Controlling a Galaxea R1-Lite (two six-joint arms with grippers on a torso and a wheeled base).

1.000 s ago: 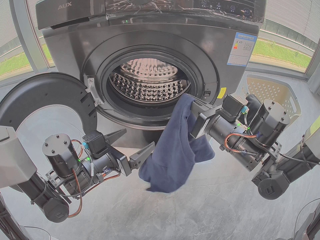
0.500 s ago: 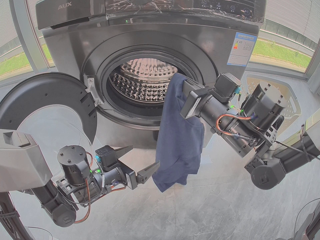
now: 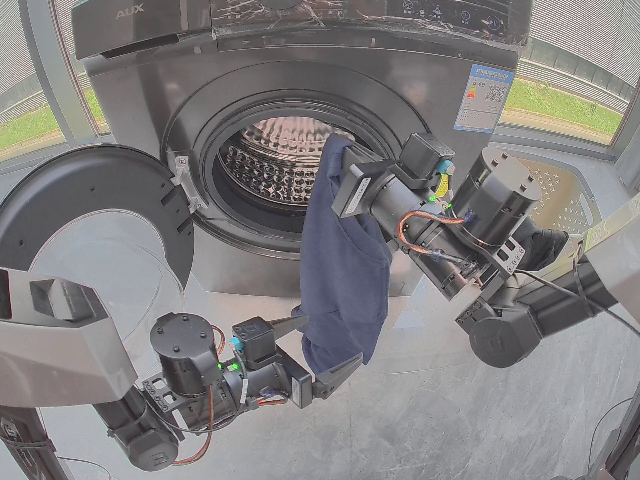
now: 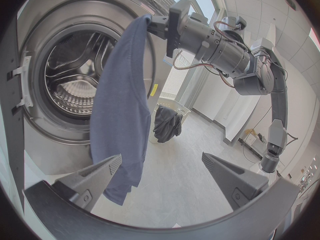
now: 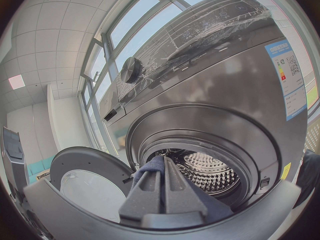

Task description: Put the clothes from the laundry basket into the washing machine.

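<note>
The right end effector [image 3: 338, 157] is closed tight, its two fingers pressed together on a bunched fold at the top of a navy garment [image 3: 343, 261]. The cloth hangs straight down below it in one long, limp drape. Just ahead of this end effector is the open drum [image 3: 287, 161] of the washing machine [image 3: 427, 81].

The left end effector [image 3: 323, 351] sits low with its fingers spread wide and nothing held. The garment's lower hem dangles near them, and I cannot tell whether it touches. The door [image 3: 93, 201] stands swung open, off to the outer side of the left end effector. Behind the right arm is the laundry basket [image 3: 567, 188], with a dark garment [image 4: 166, 124] draped over its rim.

The navy piece looks light, soft and quite without stiffness, so it will likely sway and trail. The pinch on a gathered fold seems secure enough. The risk is the long tail, which may catch on the drum's lip. Gathering that hem with the open end effector would probably help.
</note>
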